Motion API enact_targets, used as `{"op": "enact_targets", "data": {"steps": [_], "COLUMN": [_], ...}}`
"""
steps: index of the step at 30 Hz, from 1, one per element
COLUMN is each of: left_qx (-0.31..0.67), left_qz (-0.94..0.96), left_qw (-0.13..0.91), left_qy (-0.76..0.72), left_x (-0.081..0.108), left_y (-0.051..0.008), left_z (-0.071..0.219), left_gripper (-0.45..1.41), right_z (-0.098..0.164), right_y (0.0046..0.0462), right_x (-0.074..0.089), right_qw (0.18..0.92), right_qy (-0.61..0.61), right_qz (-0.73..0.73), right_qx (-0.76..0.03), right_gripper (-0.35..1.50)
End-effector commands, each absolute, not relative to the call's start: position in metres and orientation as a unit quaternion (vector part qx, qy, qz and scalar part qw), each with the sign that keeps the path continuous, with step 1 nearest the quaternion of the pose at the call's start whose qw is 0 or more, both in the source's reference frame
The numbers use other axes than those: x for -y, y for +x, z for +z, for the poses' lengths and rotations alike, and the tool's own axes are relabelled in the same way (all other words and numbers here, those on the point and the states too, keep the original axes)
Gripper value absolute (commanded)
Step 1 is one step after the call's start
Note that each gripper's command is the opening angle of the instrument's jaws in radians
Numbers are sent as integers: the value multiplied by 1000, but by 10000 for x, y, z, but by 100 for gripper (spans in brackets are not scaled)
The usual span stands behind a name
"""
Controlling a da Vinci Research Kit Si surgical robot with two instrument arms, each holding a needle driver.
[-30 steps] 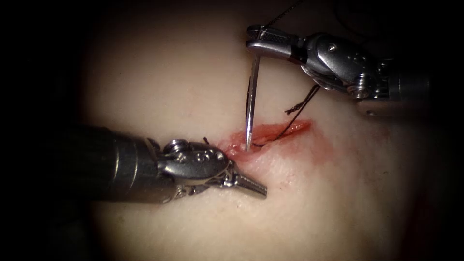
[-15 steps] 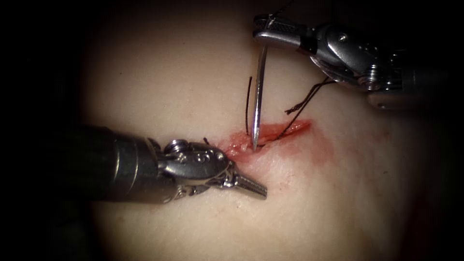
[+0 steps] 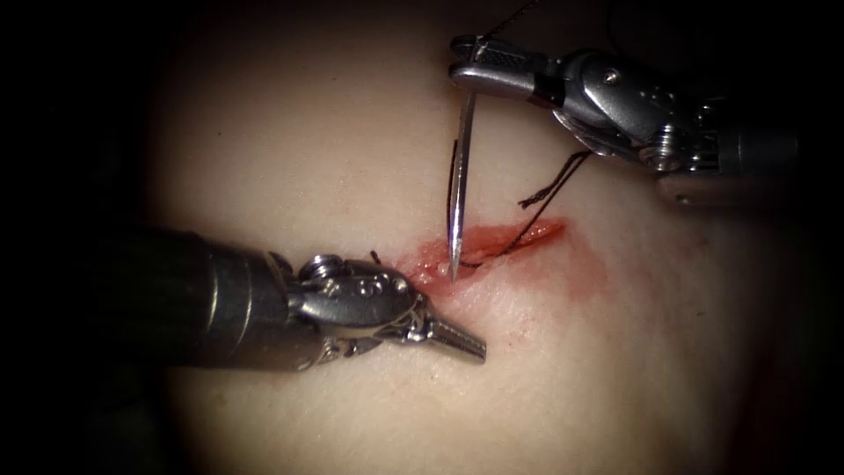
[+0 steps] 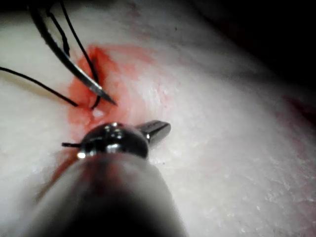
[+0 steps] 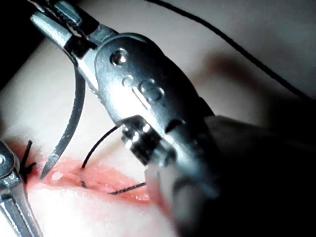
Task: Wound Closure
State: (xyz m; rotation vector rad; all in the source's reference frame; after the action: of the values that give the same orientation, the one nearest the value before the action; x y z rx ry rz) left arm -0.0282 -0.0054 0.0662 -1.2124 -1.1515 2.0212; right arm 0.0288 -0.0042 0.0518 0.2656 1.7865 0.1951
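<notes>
The right arm's silver wristed needle driver (image 3: 479, 70) sits up at one o'clock in the endoscope view, its jaws pinched tight on the blunt, thread-bearing end of the curved steel needle (image 3: 459, 189) — the shaft hangs almost straight down from the grip. The needle's point hovers at the wet red cut (image 3: 492, 246) in the pale pork tissue (image 3: 308, 149), right at the cut's left end; in the right wrist view the tip (image 5: 47, 170) looks just off the surface, though whether it is touching I cannot quite tell. Compared with half a second ago, the needle has swung back toward the left and the point has dropped lower over the cut. Thin black thread (image 3: 549, 189) trails from the right tool and loops down into the red fluid, with a strand already lying in the cut. Down at seven o'clock the left arm's silver needle driver (image 3: 453, 339) rests on the tissue just below the cut, jaws pressed together and holding nothing. My read — the needle is being lined up for a bite at the wound edge; that calls for the tip to be set squarely at the margin and the wrist turned along the curve.
</notes>
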Motion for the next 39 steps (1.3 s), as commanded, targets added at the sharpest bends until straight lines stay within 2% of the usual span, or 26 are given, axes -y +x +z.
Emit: {"op": "enact_targets", "data": {"steps": [1, 25, 30, 39], "left_qx": [424, 427, 428, 429], "left_qz": [745, 744, 743, 744], "left_qw": [256, 257, 259, 258], "left_qy": [-447, -445, -444, -443], "left_x": [57, 57, 57, 58], "left_y": [-286, -286, -286, -286], "left_z": [667, 667, 668, 669], "left_gripper": [-45, -45, -45, -45], "right_z": [522, 536, 539, 553], "right_y": [296, 296, 300, 300], "right_x": [42, 58, 61, 68], "right_qw": [617, 626, 608, 626], "right_qy": [116, 136, 173, 221], "right_qz": [82, 65, 115, 142], "right_qx": [-774, -765, -766, -735], "right_gripper": [-35, -35, -35, -35]}}
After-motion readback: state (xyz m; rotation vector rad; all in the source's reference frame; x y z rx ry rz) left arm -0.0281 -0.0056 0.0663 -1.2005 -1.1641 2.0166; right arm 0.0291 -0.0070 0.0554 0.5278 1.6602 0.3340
